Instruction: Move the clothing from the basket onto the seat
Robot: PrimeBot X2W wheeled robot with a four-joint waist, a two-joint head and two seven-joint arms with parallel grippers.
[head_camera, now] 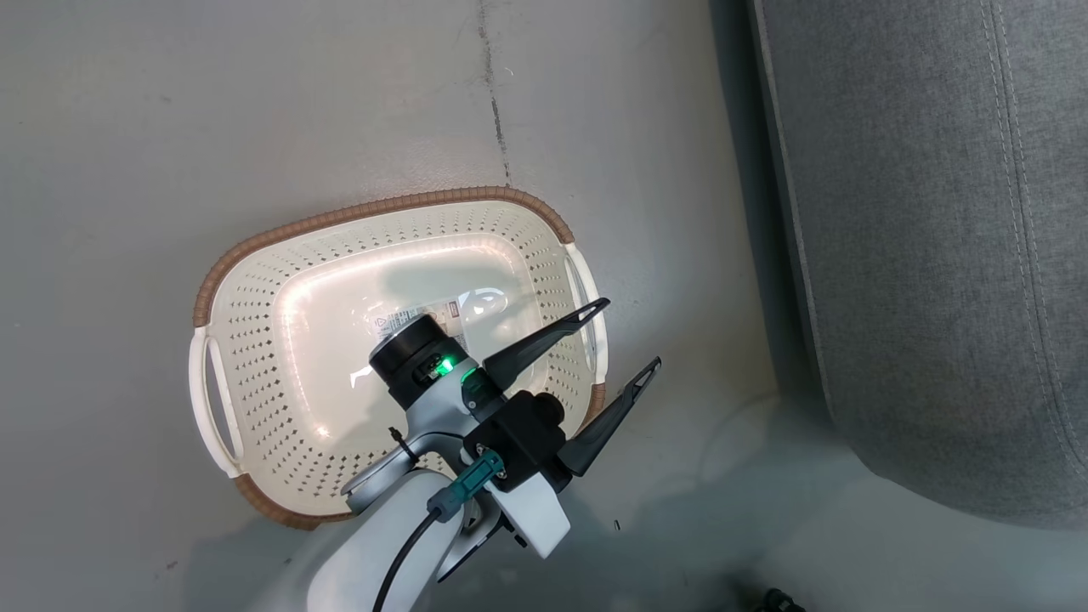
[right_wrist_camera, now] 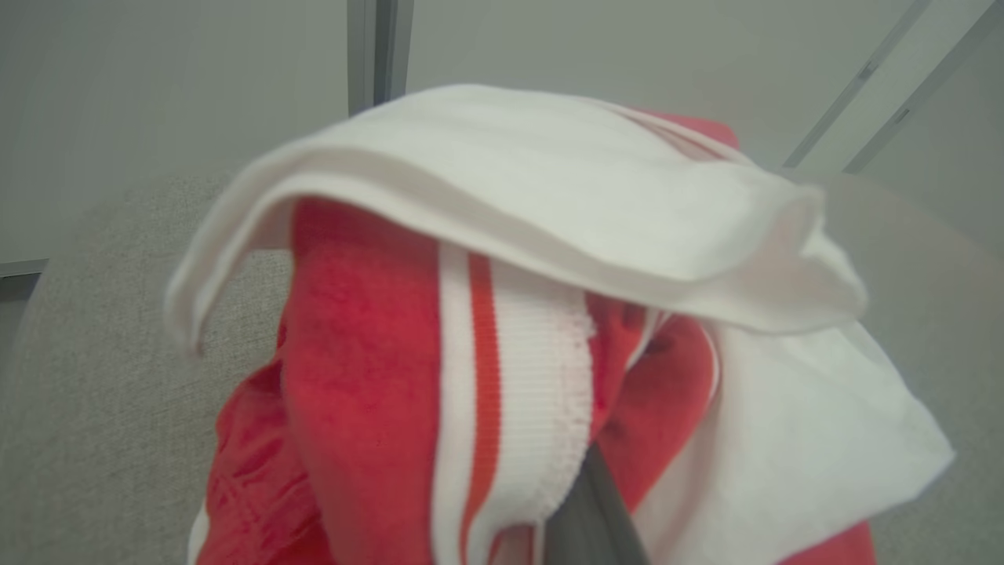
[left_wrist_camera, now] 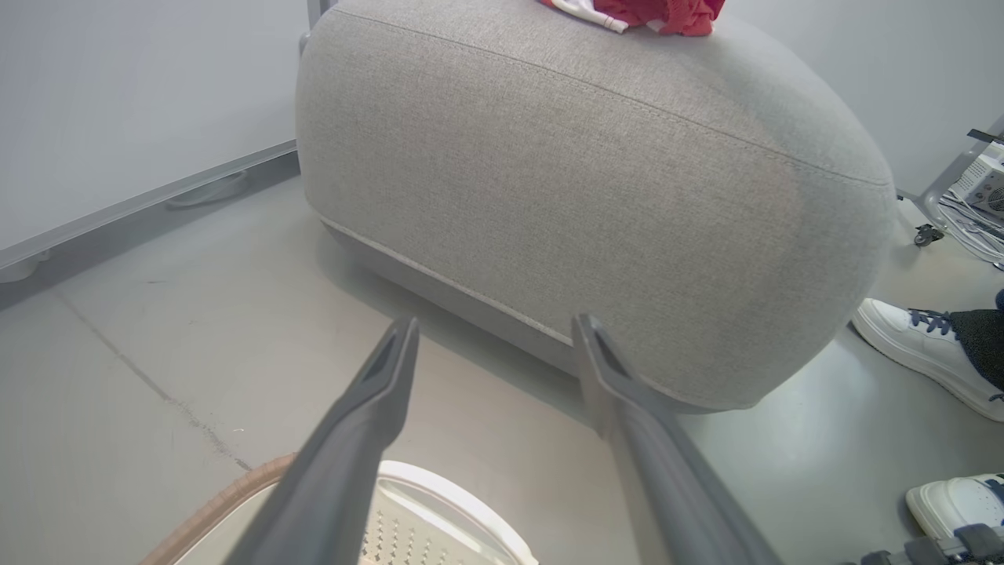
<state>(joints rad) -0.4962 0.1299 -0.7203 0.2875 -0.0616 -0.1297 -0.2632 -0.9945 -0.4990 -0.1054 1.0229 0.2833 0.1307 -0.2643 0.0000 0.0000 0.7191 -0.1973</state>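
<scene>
Right gripper [right_wrist_camera: 587, 510] pinches clothing [right_wrist_camera: 369, 377] over seat [right_wrist_camera: 94, 377]. It's soft, light and floppy, so grab the ribbed hem. Left gripper [head_camera: 626, 336] gapes above basket [head_camera: 255, 357].

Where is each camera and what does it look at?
Head view: from the head, looking down at empty basket and seat; open left gripper shows.
Left wrist view: low, facing seat with clothing on top; its two fingers show.
Right wrist view: close against the clothing; right gripper grips it.
Shared: first two see basket, seat.
</scene>
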